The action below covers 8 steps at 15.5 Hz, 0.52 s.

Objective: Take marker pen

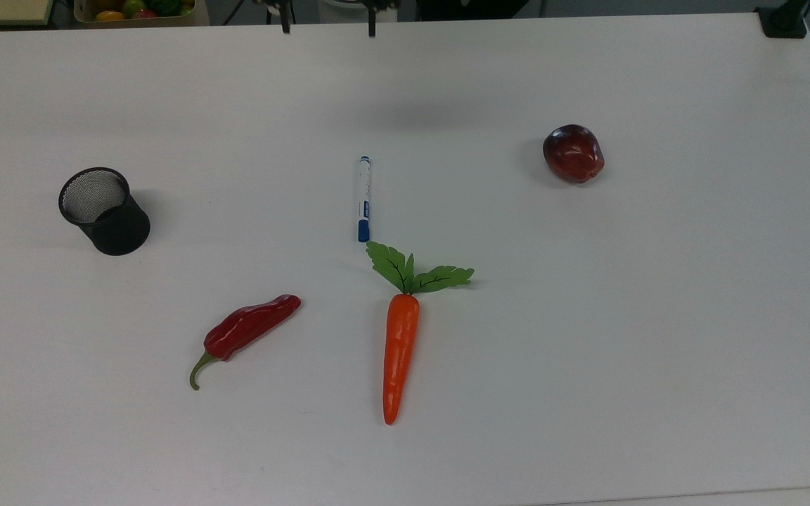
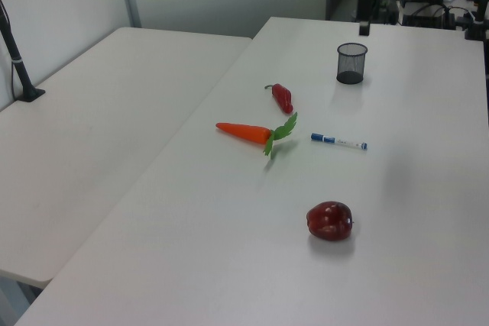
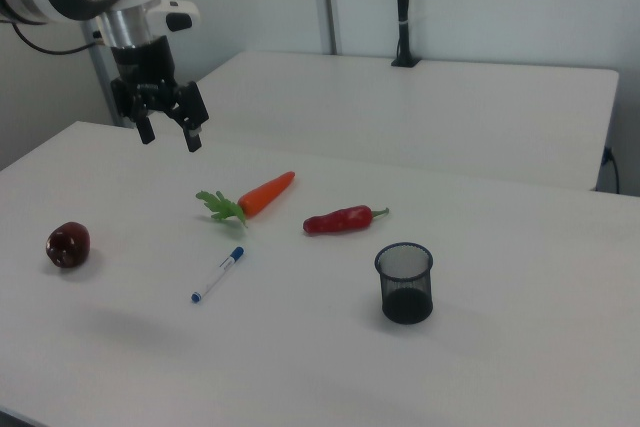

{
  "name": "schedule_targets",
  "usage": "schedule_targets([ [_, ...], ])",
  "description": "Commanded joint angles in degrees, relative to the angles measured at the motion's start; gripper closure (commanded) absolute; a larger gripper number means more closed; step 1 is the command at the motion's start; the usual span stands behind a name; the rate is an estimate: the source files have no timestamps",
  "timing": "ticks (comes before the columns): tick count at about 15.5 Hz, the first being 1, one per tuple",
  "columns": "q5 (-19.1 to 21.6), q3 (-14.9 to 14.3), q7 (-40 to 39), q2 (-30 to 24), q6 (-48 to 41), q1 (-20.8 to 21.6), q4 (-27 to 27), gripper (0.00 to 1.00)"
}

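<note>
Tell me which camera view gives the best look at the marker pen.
The top view: the marker pen lies lengthwise, with white barrel, blue cap near the carrot leaves and small blue end all distinct. The left view shows the pen as a thin sliver; the right view shows it slanted and small.

A matt white finish is being shown by the tabletop [image 1: 658, 351]. Smooth white plastic is being seen on the marker pen [image 1: 363, 198]. Black wire mesh is being shown by the cup [image 1: 104, 210]. A glossy sheen is being carried by the apple [image 1: 573, 153], the chilli [image 1: 247, 330] and the smooth carrot [image 1: 400, 351].
</note>
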Motion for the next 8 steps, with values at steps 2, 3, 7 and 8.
schedule_targets([
  [2,-0.6,7.1,-3.1,-3.0,-1.4,-7.6,-1.8,0.0],
  [3,-0.6,7.3,-3.1,-3.0,-1.6,-7.5,-1.8,0.0],
  [7,-0.8,7.0,-3.2,-2.9,-2.7,-7.6,-1.7,0.0],
  [8,-0.8,7.0,-3.1,-2.9,-2.8,-7.7,-1.7,0.0],
])
